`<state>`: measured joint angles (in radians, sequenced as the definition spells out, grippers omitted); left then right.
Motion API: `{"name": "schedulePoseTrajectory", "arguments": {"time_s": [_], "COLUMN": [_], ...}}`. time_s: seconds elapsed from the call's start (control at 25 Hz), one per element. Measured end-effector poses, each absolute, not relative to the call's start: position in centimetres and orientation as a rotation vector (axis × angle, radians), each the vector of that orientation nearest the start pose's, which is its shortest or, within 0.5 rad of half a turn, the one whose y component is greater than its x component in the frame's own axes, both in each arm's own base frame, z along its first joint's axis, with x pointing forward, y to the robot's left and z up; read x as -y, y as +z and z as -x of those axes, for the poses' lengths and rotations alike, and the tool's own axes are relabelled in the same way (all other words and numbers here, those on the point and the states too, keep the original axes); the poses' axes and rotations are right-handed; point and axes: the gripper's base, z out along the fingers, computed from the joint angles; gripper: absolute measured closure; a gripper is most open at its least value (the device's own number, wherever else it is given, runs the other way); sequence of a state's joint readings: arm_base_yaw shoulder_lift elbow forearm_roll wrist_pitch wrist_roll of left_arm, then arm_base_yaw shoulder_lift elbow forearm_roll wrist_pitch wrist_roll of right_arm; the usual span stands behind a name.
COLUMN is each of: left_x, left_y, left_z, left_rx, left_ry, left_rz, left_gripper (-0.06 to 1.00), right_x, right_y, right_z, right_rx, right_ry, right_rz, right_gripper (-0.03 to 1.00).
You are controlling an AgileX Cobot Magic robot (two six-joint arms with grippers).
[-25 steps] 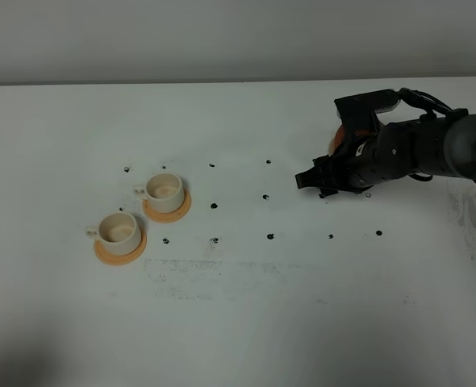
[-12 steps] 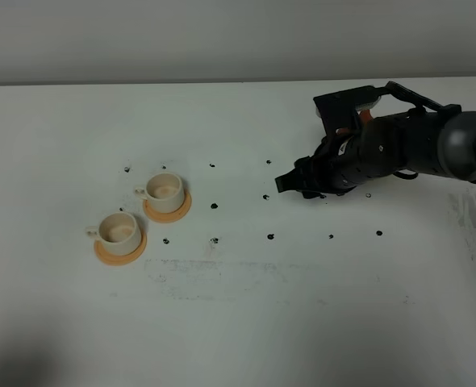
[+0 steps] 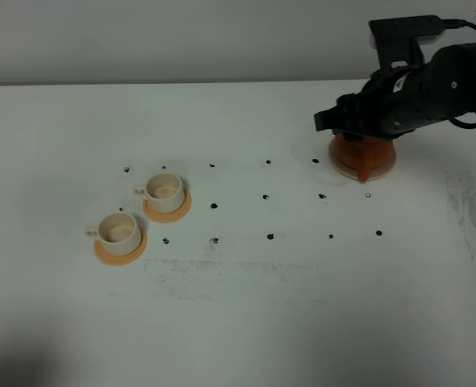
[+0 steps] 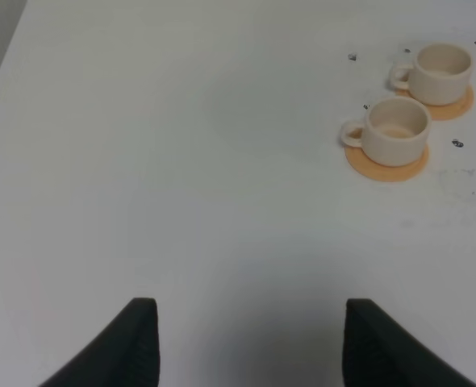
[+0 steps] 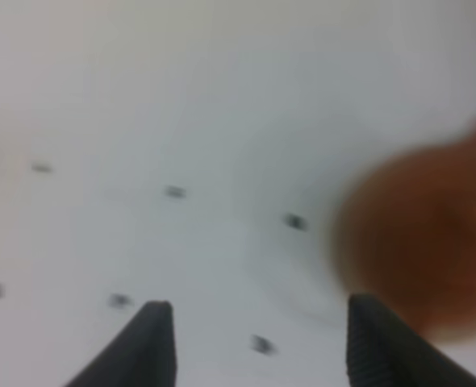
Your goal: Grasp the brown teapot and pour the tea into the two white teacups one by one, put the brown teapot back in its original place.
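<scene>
While the right tool (image 5: 258,318) hangs with its two dark fingers spread wide and nothing between them, the teapot (image 3: 357,151) sits on its pale coaster (image 3: 388,161) at the far right of the white counter (image 3: 238,322). In the high view the black arm reaches in from the right edge, and its wrist covers the top of the teapot. Only the lower body and a short orange part pointing toward the camera show beneath it. The tool's tip juts just past the teapot toward the middle of the counter, so the pot lies under the wrist, not between the fingers. How far above the pot the tool is cannot be told.

Well apart, at the left of the counter, stand the far cup (image 3: 164,189) and the near cup (image 3: 119,229). Each is upright on one of two orange saucers (image 3: 185,208), just beside each other, with the handles pointing left. Small black dots (image 3: 214,205) mark the counter between cups and teapot.

The right wrist view is blurred, but it shows what the high view hides. Only counter and dots show in the gap between the fingers, and the teapot is a brown smear off to one side, beyond one fingertip.

The left tool (image 4: 250,322) shows only in its own wrist view, fingers apart and holding nothing, above the counter. That view looks down into both cups. Their insides look pale, and whether they hold tea cannot be told.
</scene>
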<state>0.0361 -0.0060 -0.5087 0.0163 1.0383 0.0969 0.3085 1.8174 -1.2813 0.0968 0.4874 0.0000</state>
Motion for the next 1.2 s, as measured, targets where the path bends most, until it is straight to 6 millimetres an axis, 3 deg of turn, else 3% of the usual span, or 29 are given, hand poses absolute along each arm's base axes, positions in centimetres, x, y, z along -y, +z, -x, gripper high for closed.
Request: {"name": "schedulePoseTrajectory", "arguments": {"time_s": [0.08,0.24,0.56,1.2], "left_x": [-0.1,-0.1,-0.1,-0.1], "left_y": [28.1,28.1,28.1,28.1], "left_z": [0.6,0.6,0.6,0.6], "left_rx": [-2.008,-2.008,-2.008,-2.008], "left_ry": [0.104,0.104,0.104,0.104], "left_rz": [-0.060,-0.060,-0.060,-0.060], "left_gripper": [0.44,0.44,0.44,0.44], "right_x": [-11.2,-10.8,-11.3,-11.7], "right_y": [21.5,19.9,19.7,17.9], "right_z": [-38.1,-38.7,-41.0,-42.2], "right_rx": [-2.542,-2.610,-2.731,-2.783], "right_ry": [0.203,0.195,0.131,0.091], "right_rz": [0.241,0.202,0.212,0.183], "right_gripper": [0.51,0.51,0.51,0.51]}}
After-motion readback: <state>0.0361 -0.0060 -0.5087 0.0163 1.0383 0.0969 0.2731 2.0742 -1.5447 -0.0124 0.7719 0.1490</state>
